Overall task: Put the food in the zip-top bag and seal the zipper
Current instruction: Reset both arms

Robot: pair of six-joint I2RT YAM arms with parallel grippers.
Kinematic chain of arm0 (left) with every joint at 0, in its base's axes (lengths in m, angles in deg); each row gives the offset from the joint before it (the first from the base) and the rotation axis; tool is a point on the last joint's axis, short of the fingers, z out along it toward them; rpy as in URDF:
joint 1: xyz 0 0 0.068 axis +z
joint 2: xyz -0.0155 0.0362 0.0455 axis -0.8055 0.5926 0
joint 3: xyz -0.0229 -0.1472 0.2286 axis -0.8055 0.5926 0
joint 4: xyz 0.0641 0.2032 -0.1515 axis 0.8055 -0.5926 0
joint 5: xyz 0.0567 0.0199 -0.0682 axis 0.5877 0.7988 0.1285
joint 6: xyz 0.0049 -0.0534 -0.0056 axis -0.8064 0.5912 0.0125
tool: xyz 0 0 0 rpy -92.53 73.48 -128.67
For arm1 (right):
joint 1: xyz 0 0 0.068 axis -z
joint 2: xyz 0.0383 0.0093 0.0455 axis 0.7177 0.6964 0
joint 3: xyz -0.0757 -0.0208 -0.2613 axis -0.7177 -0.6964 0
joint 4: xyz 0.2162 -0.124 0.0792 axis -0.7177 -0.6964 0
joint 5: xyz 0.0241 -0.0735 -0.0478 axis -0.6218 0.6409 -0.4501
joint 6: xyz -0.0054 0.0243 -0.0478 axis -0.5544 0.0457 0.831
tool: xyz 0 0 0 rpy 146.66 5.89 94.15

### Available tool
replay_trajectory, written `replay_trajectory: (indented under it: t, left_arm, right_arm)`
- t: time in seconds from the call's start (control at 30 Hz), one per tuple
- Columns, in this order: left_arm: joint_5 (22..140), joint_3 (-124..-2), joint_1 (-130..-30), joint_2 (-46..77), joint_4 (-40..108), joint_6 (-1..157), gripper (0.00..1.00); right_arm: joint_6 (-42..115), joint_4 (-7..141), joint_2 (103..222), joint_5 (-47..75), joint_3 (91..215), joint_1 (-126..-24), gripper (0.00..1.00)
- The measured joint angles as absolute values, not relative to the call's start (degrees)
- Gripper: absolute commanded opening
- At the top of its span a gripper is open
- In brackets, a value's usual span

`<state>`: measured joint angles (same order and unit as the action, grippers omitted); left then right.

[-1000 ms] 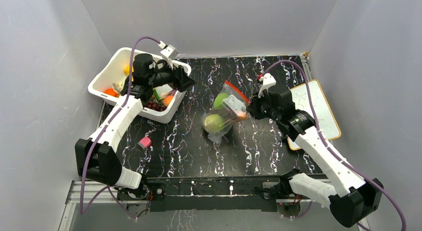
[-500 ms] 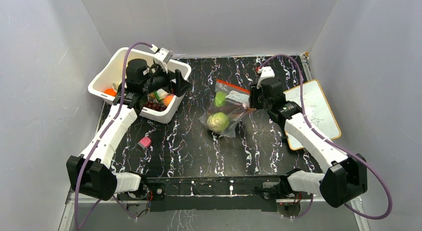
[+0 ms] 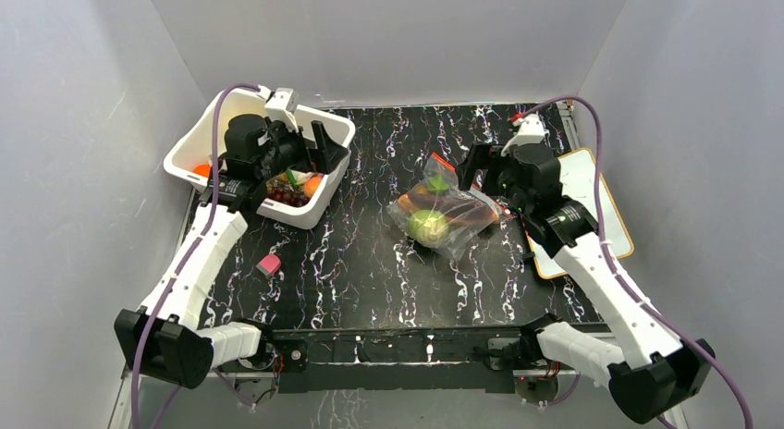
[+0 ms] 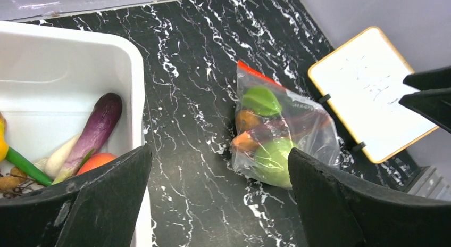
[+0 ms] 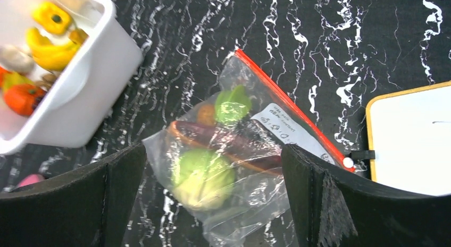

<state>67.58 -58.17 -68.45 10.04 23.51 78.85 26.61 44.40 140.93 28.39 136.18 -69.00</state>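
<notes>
The zip-top bag (image 3: 451, 212) lies flat on the black marbled table, and no gripper touches it. Inside it I see food: a pale-green cabbage (image 5: 205, 178), a dark eggplant (image 5: 234, 140), a green piece (image 5: 231, 104) and orange pieces. The red-orange zipper (image 5: 290, 106) runs along the bag's mouth, with a white slider (image 5: 348, 162) at its right end. My right gripper (image 5: 213, 204) hangs open above the bag. My left gripper (image 4: 220, 204) hovers open beside the white bin (image 4: 135, 87), well left of the bag (image 4: 282, 135).
The white bin (image 3: 211, 124) at back left holds more toy food, among it a purple eggplant (image 4: 95, 132) and yellow pieces (image 5: 50, 39). A whiteboard (image 3: 592, 193) lies at the right. A small pink object (image 3: 269, 264) sits on the table near the left arm.
My right gripper opened and let go of the bag, which dropped flat onto the table, slightly to the right. The right arm rose and drew back. The left gripper opened wider over the bin.
</notes>
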Motion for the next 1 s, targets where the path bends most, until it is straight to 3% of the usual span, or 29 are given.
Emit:
replay_trajectory:
  t: [0.33, 1.0]
  left_arm:
    - [67.3, -57.4, -68.9, 3.9, 21.5, 84.7, 0.98]
    - [75.1, -56.4, -69.2, -1.5, 15.6, 87.4, 0.98]
  right_arm:
    - [14.5, 37.0, 135.0, 27.7, 139.6, -69.0, 0.98]
    - [8.9, 34.8, 130.9, 27.9, 142.2, -69.0, 0.98]
